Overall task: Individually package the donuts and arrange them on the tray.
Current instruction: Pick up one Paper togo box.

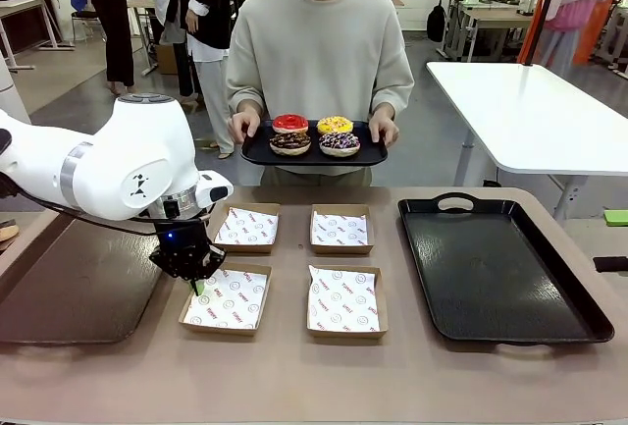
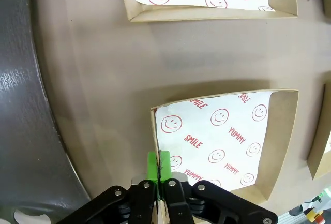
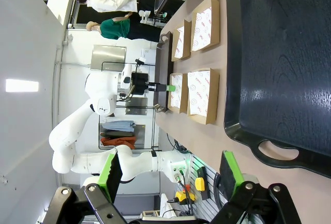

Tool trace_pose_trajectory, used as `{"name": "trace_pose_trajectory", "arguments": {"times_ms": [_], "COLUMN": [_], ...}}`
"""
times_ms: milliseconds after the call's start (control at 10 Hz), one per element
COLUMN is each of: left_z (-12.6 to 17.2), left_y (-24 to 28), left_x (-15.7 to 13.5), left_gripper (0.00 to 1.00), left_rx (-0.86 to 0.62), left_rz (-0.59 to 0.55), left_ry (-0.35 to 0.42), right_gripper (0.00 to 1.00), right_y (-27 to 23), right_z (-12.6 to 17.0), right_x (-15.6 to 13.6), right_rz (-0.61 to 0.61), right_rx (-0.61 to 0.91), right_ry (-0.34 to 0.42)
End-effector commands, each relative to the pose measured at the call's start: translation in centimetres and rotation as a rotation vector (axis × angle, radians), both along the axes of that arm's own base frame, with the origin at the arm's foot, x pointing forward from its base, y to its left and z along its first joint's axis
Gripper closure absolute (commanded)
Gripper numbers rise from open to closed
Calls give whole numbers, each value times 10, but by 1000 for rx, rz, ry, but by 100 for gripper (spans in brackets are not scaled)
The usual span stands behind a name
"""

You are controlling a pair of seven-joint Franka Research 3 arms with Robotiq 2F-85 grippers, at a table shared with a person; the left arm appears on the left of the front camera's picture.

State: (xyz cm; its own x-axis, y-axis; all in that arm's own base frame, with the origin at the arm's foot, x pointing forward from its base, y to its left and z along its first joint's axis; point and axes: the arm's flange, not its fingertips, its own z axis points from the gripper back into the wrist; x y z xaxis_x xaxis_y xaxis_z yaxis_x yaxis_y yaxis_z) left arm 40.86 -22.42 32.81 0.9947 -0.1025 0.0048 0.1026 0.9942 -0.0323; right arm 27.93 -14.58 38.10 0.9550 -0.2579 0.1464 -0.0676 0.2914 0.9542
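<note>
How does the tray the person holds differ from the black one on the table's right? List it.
The person's tray is smaller, held in the air and carries four donuts; the right-hand tray is larger, lies flat and carries nothing. Both are black.

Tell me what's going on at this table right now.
The left gripper is shut on the side wall of the near-left shallow brown cardboard box, one of four paper-lined boxes. The right gripper is open and holds nothing. Across the table a person holds a small black tray carrying the four ring donuts: red, yellow, chocolate and purple. None is boxed yet, and the large black tray on the robot's right is bare.
</note>
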Motion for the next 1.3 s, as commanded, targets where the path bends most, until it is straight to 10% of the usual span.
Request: {"name": "trace_pose_trajectory", "arguments": {"times_ms": [0, 500, 1200], "left_z": [8, 140, 209], "left_y": [-1, 7, -20], "left_x": [1, -3, 129], "left_gripper": [100, 100, 100], "left_rx": [25, -72, 1], "left_rz": [51, 79, 178], "left_ry": [50, -4, 20], "right_gripper": [0, 0, 0], "right_y": [-1, -1, -1], "right_z": [1, 1, 1], "right_x": [0, 0, 0], "right_rz": [1, 1, 1], "right_rx": [3, 3, 3], "right_ry": [-6, -6, -6]}}
